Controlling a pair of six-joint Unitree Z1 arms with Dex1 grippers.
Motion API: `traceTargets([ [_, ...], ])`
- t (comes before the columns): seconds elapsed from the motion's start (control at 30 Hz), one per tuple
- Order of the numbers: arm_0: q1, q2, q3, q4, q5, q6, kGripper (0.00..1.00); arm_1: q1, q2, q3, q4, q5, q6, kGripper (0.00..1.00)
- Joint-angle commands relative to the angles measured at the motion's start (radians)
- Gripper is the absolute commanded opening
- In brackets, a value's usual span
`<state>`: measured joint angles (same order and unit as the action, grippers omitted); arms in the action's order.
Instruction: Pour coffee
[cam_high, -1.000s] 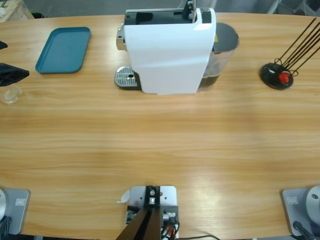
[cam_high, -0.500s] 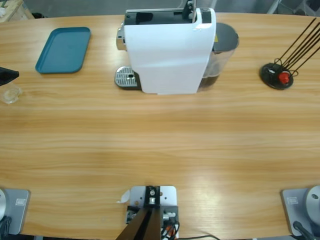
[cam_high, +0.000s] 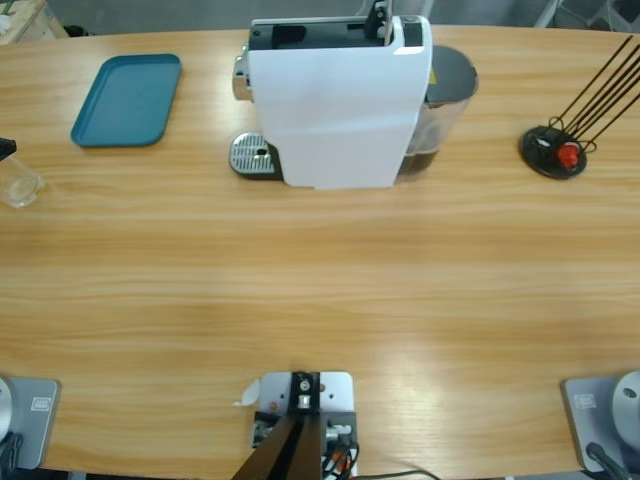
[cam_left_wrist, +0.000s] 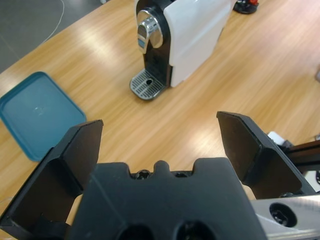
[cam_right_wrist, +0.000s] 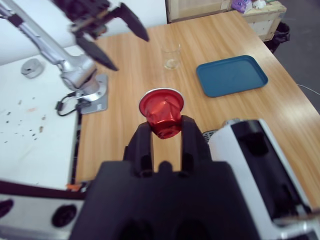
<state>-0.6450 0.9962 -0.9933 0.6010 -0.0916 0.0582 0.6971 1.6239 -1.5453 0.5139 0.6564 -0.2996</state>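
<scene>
My right gripper (cam_right_wrist: 165, 127) is shut on a red coffee capsule (cam_right_wrist: 161, 111) with a silver rim, held up above the table and beside the white coffee machine (cam_right_wrist: 260, 165). It does not show in the high view. My left gripper (cam_left_wrist: 159, 122) is open and holds nothing; it faces the machine (cam_left_wrist: 192, 35) and its drip tray (cam_left_wrist: 146, 83). Only its black tip (cam_high: 5, 148) shows at the high view's left edge, just above a clear glass (cam_high: 18, 187). The glass (cam_right_wrist: 171, 56) looks empty. No coffee is in view.
A teal tray (cam_high: 127, 98) lies at the back left of the table. The coffee machine (cam_high: 340, 100) stands at the back middle with its dark water tank (cam_high: 445, 100) on its right. A black capsule stand (cam_high: 555, 150) with thin rods is at the right.
The left gripper's black jaws have pulled back to the left, almost out of the high view. The clear glass stays in place on the table.
</scene>
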Motion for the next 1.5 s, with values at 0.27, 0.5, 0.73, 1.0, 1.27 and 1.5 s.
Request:
traceTargets([
  [0.27,-0.010,-0.033,0.053,0.011,-0.010,-0.015,0.996,0.074,0.229,-0.037,-0.143,-0.319,0.037,0.016],
  [0.5,-0.010,-0.038,0.059,0.011,-0.008,-0.017,0.996,0.083,0.226,-0.052,-0.092,-0.474,0.025,0.017],
  [0.73,-0.010,-0.044,0.068,0.011,-0.007,-0.017,0.996,0.091,0.218,-0.038,-0.043,-0.487,-0.003,0.020],
  [1.0,-0.010,-0.055,0.076,0.011,-0.004,-0.018,0.995,0.091,0.238,-0.029,-0.034,-0.504,-0.006,0.020],
  [1.27,-0.010,-0.055,0.081,0.011,-0.003,-0.018,0.995,0.091,0.258,-0.028,-0.038,-0.507,-0.003,0.020],
  [1.5,-0.010,-0.048,0.085,0.006,0.000,-0.018,0.996,0.091,0.249,-0.010,-0.040,-0.526,-0.005,0.020],
])
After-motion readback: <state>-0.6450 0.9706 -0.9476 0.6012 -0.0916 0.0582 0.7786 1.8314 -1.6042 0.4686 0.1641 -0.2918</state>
